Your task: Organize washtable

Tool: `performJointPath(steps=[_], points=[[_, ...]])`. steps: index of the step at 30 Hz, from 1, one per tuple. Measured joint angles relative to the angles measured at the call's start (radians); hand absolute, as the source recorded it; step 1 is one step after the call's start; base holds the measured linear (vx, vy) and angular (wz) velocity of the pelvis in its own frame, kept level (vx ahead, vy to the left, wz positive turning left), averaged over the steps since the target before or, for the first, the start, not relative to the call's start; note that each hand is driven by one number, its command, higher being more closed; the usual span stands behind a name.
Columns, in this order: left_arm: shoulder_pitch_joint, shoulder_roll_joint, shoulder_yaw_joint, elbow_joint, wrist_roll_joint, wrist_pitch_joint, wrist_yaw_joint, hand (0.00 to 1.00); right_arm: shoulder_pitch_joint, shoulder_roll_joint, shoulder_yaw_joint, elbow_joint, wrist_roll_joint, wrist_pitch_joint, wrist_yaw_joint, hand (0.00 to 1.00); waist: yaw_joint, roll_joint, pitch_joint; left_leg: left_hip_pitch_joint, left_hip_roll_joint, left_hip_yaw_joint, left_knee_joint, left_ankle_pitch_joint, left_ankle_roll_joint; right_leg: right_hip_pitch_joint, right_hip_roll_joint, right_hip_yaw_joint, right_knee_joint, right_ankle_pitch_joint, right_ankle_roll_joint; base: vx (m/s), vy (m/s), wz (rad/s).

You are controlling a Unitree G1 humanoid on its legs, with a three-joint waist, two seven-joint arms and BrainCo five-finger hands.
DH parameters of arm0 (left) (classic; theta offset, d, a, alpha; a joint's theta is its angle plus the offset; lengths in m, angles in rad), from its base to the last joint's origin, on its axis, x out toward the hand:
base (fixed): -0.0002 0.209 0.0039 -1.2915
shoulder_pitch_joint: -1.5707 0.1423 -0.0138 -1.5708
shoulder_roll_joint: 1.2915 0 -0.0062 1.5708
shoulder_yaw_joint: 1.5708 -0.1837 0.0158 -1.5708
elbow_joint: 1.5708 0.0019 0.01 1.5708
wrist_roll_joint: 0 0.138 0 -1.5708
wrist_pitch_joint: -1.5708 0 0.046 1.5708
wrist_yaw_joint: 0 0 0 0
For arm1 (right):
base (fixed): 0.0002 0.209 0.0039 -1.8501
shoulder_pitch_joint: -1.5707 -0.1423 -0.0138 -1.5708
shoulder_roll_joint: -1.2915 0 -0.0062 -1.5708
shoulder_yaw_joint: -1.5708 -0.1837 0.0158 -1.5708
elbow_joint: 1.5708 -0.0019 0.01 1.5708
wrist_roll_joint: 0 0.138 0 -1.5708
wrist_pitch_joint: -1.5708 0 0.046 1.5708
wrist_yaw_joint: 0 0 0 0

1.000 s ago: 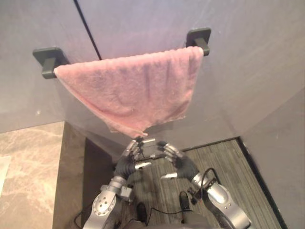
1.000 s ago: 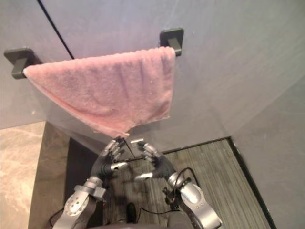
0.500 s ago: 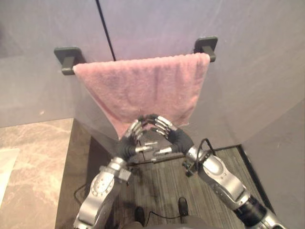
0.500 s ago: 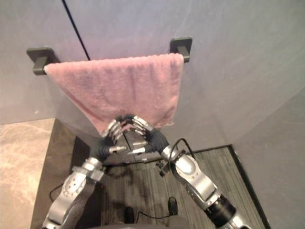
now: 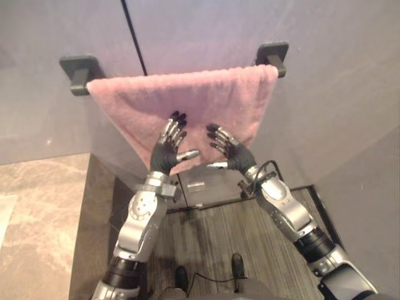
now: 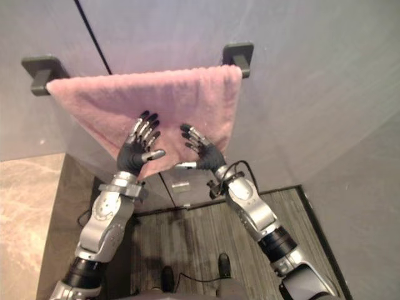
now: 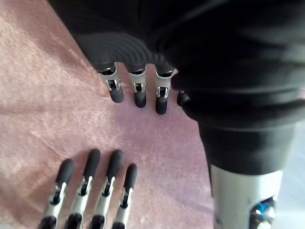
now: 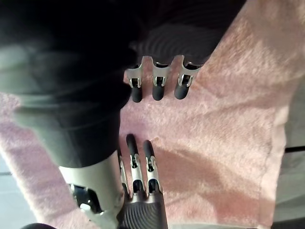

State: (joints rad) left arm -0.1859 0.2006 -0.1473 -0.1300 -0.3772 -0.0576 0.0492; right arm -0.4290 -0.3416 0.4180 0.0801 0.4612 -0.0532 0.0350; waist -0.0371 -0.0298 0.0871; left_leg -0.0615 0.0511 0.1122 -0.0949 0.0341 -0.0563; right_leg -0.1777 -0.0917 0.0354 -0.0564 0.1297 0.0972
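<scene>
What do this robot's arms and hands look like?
The left arm and right arm are rounded silver-grey shells with black bands. The left hand and right hand have silver fingers with dark tips; a dark ribbed cover wraps each back and wrist.

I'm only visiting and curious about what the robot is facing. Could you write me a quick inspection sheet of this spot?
Surface: marble counter at the robot's lower left.
Job's things: pink towel draped between two dark wall brackets, lower edge slanted rather than level.
Clutter: nothing seen.
Robot hands: left robot hand and right robot hand raised side by side in front of the towel, fingers straight; whether they touch it cannot be told.
Cables: a black one looped at the right wrist, and thin black cable on the floor near the feet.
Surroundings: grey wall with a dark vertical seam; striped floor below.
</scene>
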Motion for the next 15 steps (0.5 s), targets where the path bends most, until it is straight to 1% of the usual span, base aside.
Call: performJointPath(steps=[4, 6, 9, 15], points=[[-0.042, 0.001, 0.007, 0.072, 0.001, -0.003, 0.015, 0.0, -0.02, -0.012, -0.063, 0.033, 0.0, 0.004, -0.03, 0.0, -0.004, 0.0, 0.0, -0.004, 0.002, 0.001, 0.001, 0.001, -0.001, -0.002, 0.002, 0.001, -0.003, 0.001, -0.001, 0.05, 0.02, -0.01], [-0.064, 0.001, 0.038, 0.115, 0.007, -0.005, 0.019, 0.0, -0.02, -0.022, -0.08, 0.034, 0.0, 0.007, -0.037, 0.0, -0.009, -0.001, 0.001, -0.007, 0.002, 0.001, 0.001, 0.0, -0.001, -0.004, 0.002, 0.002, -0.006, 0.003, -0.004, 0.04, 0.026, 0.0], [-0.075, 0.012, 0.071, 0.128, 0.031, -0.005, 0.021, 0.0, -0.018, -0.022, -0.116, 0.035, 0.0, 0.015, -0.037, 0.0, -0.014, -0.001, 0.002, -0.014, 0.002, 0.002, 0.001, 0.0, -0.001, -0.007, 0.002, 0.005, -0.016, 0.011, -0.011, 0.0, 0.0, 0.0], [-0.062, 0.02, 0.145, 0.139, 0.036, -0.007, 0.018, 0.0, 0.059, -0.022, -0.247, 0.061, 0.0, 0.016, -0.033, 0.0, -0.016, 0.0, 0.003, -0.024, 0.003, 0.006, 0.001, 0.0, -0.001, -0.02, 0.005, 0.016, -0.016, 0.013, -0.012, 0.0, 0.006, -0.01]])
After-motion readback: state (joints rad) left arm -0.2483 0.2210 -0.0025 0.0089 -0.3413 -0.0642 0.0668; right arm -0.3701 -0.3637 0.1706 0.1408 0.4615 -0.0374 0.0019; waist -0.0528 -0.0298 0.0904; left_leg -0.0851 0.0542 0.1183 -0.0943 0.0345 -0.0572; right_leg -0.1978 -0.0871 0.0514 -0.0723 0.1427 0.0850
